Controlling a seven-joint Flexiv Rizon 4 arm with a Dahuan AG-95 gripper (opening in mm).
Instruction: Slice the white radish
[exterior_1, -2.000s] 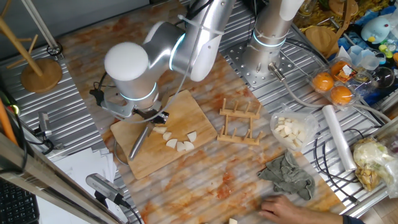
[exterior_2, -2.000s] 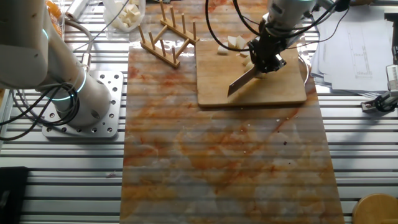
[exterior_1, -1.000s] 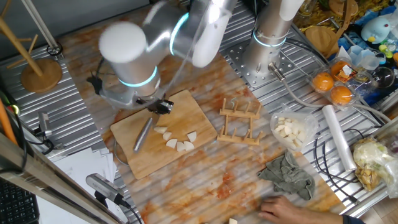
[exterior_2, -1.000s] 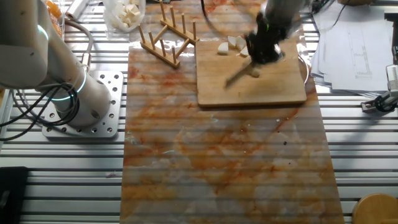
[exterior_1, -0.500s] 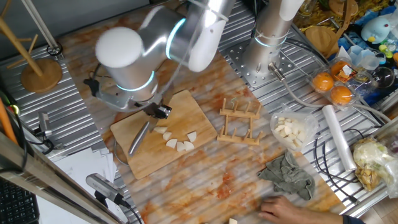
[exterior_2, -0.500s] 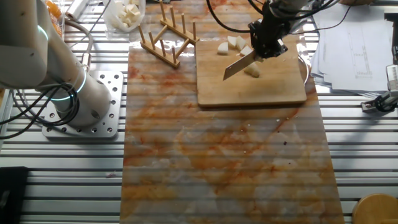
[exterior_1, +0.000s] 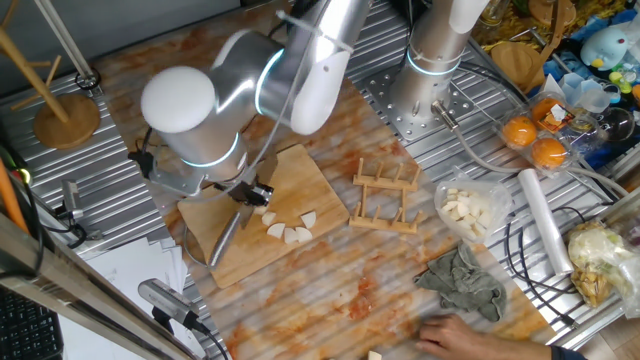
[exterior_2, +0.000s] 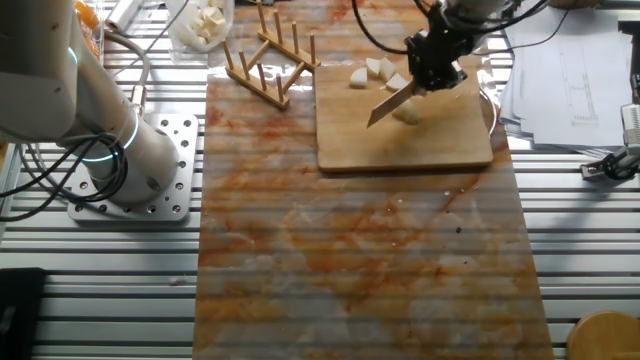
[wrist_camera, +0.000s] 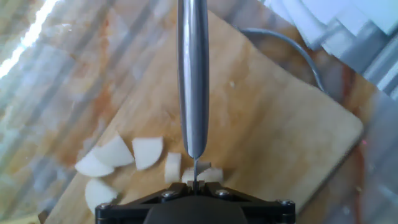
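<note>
Several cream half-round slices of white radish (exterior_1: 287, 228) lie on the wooden cutting board (exterior_1: 300, 175). They also show in the other fixed view (exterior_2: 368, 72) and in the hand view (wrist_camera: 117, 153). My gripper (exterior_1: 250, 190) is shut on a knife (wrist_camera: 193, 81) by its blade, near the handle. The blade (exterior_2: 389, 101) slants down over the board (exterior_2: 440, 140), just above an uncut radish piece (exterior_2: 407, 114). In the hand view that piece (wrist_camera: 206, 174) sits right under the blade at the gripper (wrist_camera: 194, 184).
A wooden rack (exterior_1: 386, 196) stands right of the board. A plastic-wrapped heap of pale cubes (exterior_1: 468, 210), a grey cloth (exterior_1: 460, 280), a film roll (exterior_1: 543, 220) and oranges (exterior_1: 535, 140) lie further right. A person's hand (exterior_1: 450, 335) is at the front edge.
The knife rose a little higher over the board. It now hangs tilted over the uncut piece, slightly shifted from half a second ago. The slices have not moved.
</note>
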